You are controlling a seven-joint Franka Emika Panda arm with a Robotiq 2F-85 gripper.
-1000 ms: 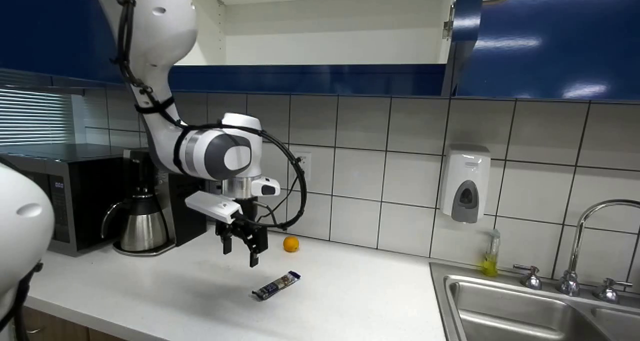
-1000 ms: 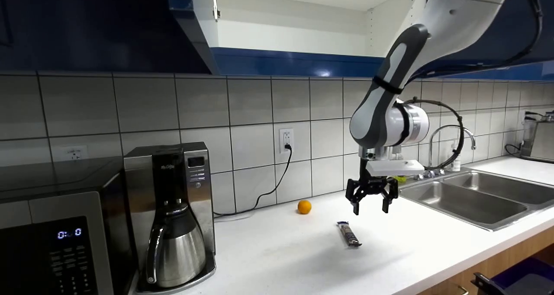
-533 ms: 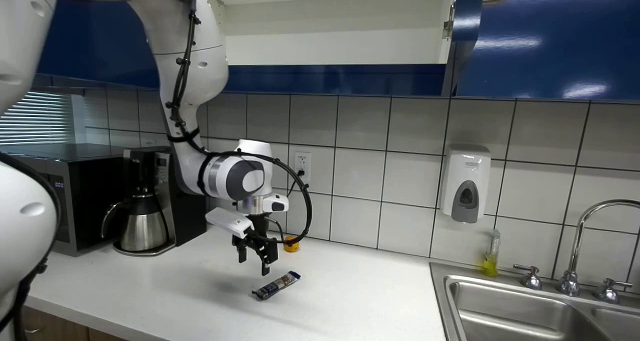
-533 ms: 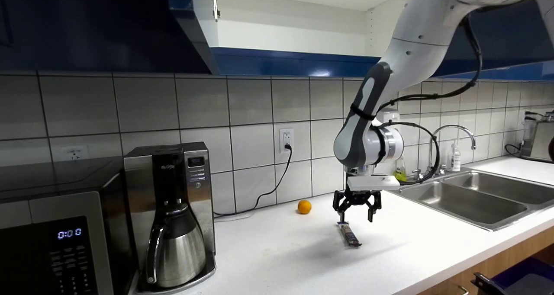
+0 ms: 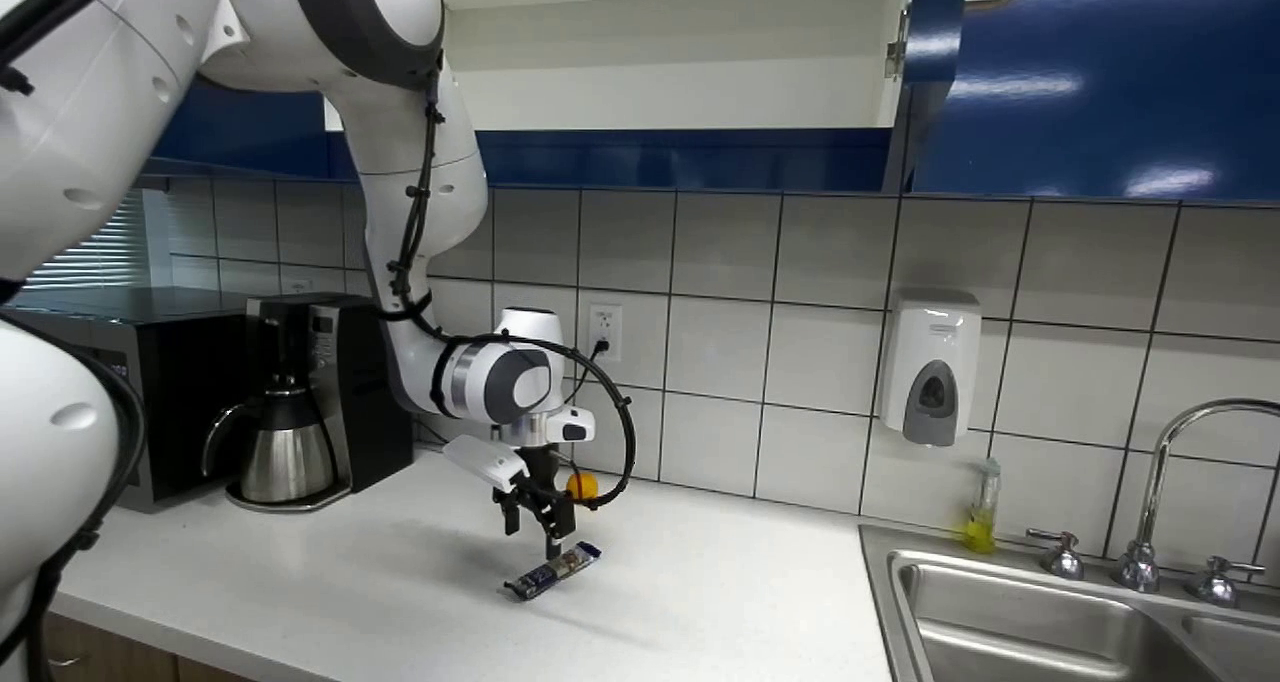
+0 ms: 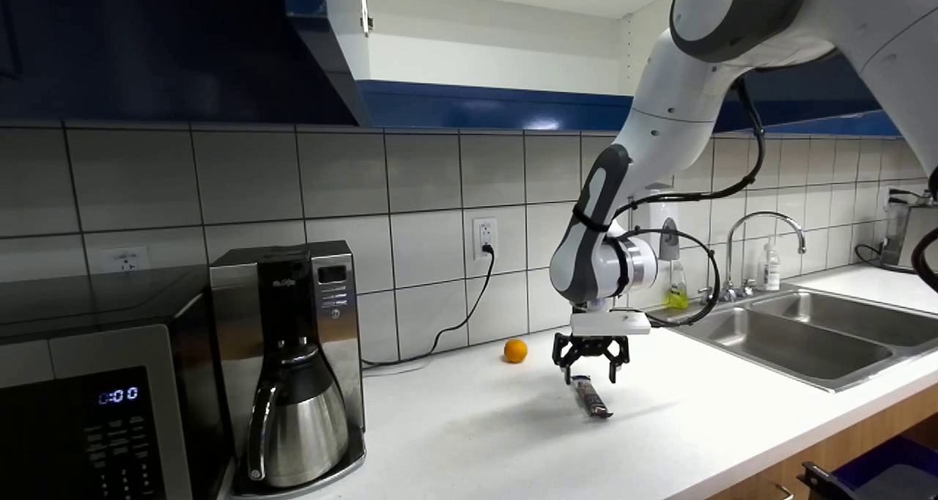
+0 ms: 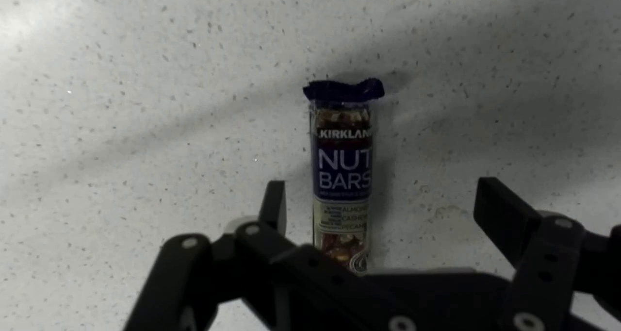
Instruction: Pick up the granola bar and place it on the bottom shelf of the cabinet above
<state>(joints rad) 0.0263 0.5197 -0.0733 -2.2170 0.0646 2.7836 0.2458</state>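
Note:
The granola bar [image 5: 553, 572] lies flat on the white counter, also in an exterior view [image 6: 590, 397]. In the wrist view the bar [image 7: 343, 175] stands lengthwise, its dark blue end away from the jaws and its near end hidden behind the gripper. My gripper [image 5: 532, 540] is open and empty just above the bar, also in an exterior view [image 6: 590, 377]. In the wrist view the bar runs between the fingertips [image 7: 383, 205], nearer the left finger. The blue cabinet [image 5: 680, 157] above is open with a white interior [image 6: 498, 60]. The bottom shelf's surface is hidden behind the blue front edge.
An orange ball [image 6: 515, 350] sits near the tiled wall, behind the gripper. A coffee maker [image 6: 286, 368] and a microwave [image 6: 95, 383] stand at one end of the counter. A sink [image 5: 1040, 612] is at the other. An open cabinet door [image 5: 1090, 82] juts out above.
My gripper has come down to just above the granola bar, moving right in an exterior view and left in another. It has stayed open. The bar has not moved.

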